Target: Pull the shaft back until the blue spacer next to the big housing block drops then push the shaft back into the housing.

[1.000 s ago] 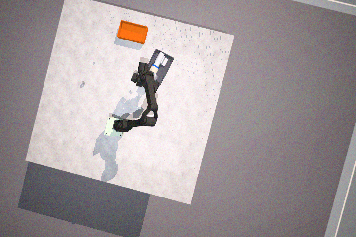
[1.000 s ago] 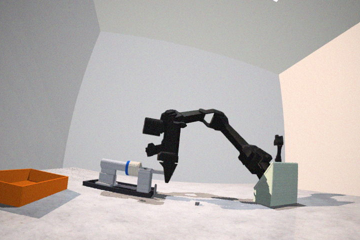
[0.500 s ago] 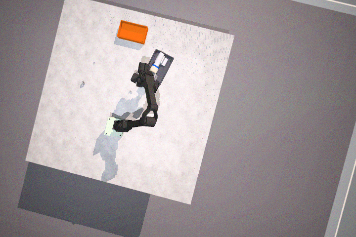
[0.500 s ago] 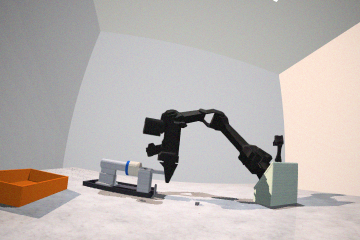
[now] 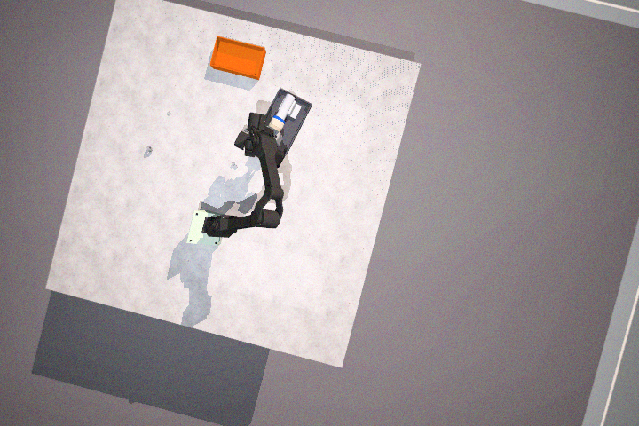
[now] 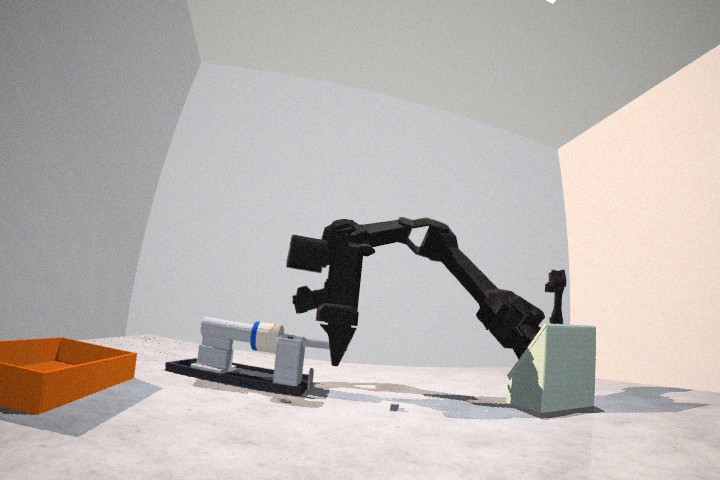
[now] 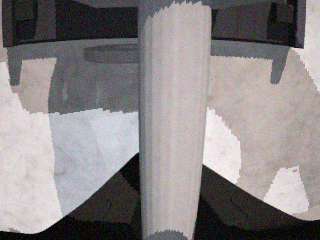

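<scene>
A grey shaft (image 6: 316,343) (image 7: 172,110) sticks out of the small grey support block (image 6: 288,362), towards the robot. My gripper (image 6: 336,357) (image 7: 160,163) is shut on this shaft end and points straight down; its fingertips are hidden in the top view. The blue spacer (image 5: 279,119) (image 6: 255,336) sits upright against the big housing block (image 5: 286,104) (image 6: 215,349). A wider cream spacer (image 5: 276,125) (image 6: 268,337) follows it, towards the support block. Both spacers are up off the dark base tray (image 5: 297,126) (image 6: 250,384). Whether more spacers sit there is unclear.
An orange open bin (image 5: 238,58) (image 6: 83,376) stands beyond the fixture, to its left in the top view. The pale green robot base block (image 5: 195,226) (image 6: 567,367) is at the arm's foot. A small grey bit (image 5: 233,165) (image 6: 393,406) lies on the table.
</scene>
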`<state>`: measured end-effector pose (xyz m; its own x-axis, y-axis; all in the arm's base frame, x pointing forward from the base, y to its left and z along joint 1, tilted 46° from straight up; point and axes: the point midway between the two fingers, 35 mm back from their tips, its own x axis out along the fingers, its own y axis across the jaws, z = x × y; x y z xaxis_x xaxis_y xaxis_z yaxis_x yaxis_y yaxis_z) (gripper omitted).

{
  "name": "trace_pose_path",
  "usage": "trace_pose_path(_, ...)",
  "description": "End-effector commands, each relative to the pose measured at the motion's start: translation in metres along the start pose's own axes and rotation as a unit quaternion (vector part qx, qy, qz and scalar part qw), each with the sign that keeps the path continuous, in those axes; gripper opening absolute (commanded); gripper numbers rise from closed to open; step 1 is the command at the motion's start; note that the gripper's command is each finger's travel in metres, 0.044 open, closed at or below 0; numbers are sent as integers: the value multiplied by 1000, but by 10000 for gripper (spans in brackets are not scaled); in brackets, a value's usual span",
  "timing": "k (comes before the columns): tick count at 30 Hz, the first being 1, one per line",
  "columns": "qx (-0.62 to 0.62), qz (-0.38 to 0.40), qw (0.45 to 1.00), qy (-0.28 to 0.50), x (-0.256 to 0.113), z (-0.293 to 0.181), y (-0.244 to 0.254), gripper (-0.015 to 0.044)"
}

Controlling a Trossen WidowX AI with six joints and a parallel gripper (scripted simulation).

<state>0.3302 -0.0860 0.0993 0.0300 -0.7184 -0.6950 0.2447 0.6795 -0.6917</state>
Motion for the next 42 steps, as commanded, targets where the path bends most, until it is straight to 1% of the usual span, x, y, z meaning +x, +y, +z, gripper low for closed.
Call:
trace_pose_path(1, 0, 2, 1000, 2, 0, -2, 1, 0)
trace_pose_path(42, 0, 2, 1000, 3, 0, -6, 1, 0)
